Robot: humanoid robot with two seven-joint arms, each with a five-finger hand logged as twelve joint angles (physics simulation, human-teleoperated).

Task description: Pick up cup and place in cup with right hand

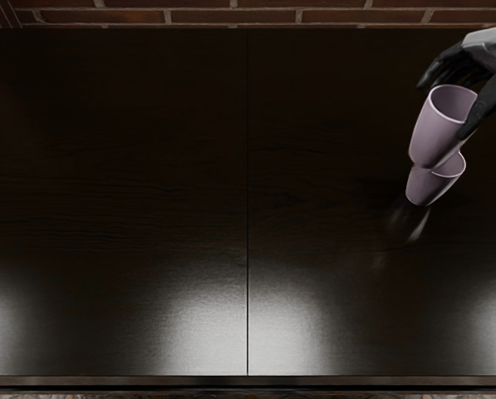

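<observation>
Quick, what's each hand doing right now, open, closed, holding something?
Left hand: out of view, can't tell.
Right hand: closed on the upper cup.

Markings: no legible text, labels, brands, numbers or signs.
</observation>
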